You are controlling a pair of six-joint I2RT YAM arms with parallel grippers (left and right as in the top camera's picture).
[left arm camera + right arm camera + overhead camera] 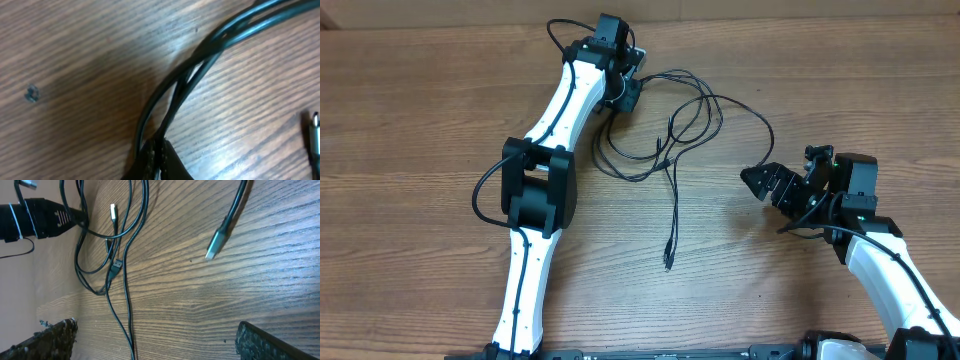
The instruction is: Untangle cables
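Cables point(671, 200) are lying in loose overlapping loops at mid table point(420, 120), running from the left gripper point(626, 92) at the far side out toward the right gripper point(760, 178). Two long ends are trailing toward the near edge, each finishing in a plug point(668, 262).

Left gripper is looking closed on the strands. In the left wrist view two or three cables point(210, 45) are crossing over each other and running straight down into the dark fingertips point(160, 160), which are sitting together with no gap showing. Another plug tip point(314, 127) is poking in at the right edge, apart from the pads.

Right gripper is standing wide open and holding nothing. Its fingers point(55, 337) are showing at the two bottom corners of the right wrist view with bare wood between them. The cables point(126, 280) are lying ahead of them, with two strands passing down between the fingers and touching neither. A silver plug point(216, 244) is showing ahead of the right finger, clear of it
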